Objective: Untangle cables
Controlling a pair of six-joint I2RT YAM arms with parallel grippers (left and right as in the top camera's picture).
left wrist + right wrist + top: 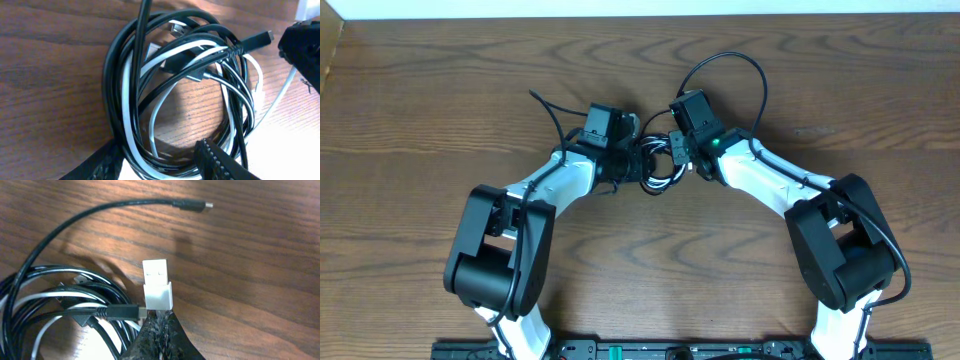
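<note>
- The task is at an early stage, in my judgement: the cables [660,168] lie as one small coil on the counter [440,90], in the middle, between the two arms, and no cord is separated yet.
- What seems to be done so far: two ends are already out of the coil. The white plug [156,282] stands free at the edge of the bundle, and a black end with a small plug [192,204] lies alone on the wood, well apart from the loops.
- What is left is most of the work. The loops of both cords must be pulled out of each other until each cord lies alone.
- The right hand [159,322] is closed and pinches the base of the white plug, so it has a good start for pulling the white cord out.
- The left hand [157,150] has its fingers [215,160] apart, about half wide, at the left edge of the coil. Several strands lie between them. I cannot tell if they press on any strand.
- The black cable [112,90] makes many round turns on the outside of the coil. The white cable [165,55] goes through the inside and crosses under and over the black turns in several places.
- Both cords are thin and soft. Another black plug [255,40] points out at the far side of the coil, near the right hand.
</note>
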